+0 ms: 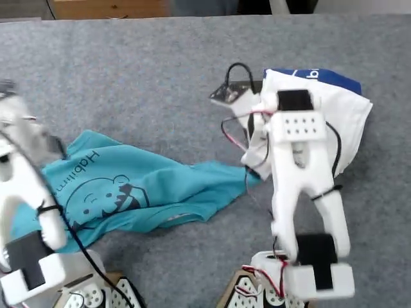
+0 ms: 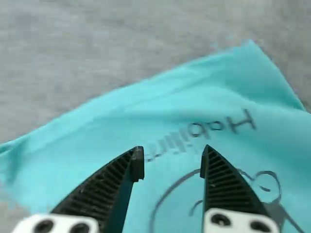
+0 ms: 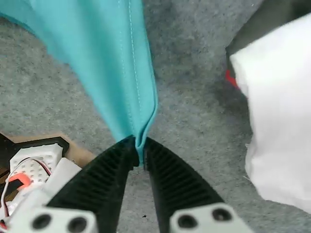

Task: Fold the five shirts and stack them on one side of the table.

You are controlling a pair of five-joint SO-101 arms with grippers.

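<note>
Underneath: grey table (image 1: 128,70), felt-like cover, likely drags on cloth. On it, toward left arm's side: teal shirt (image 1: 148,186), spread and rumpled, one end drawn to point near white shirt (image 1: 350,122). That one lies folded at far right over blue shirt (image 1: 334,77); probable stack site. Teal cloth judged light, limp, no stiffness; sags between holds, so best taken at stitched hem or corners, two points. Then right gripper (image 3: 138,150): jaws pinched on teal hem fold. Last, left gripper (image 2: 172,162): jaws apart over printed chest, holding nothing.
</note>
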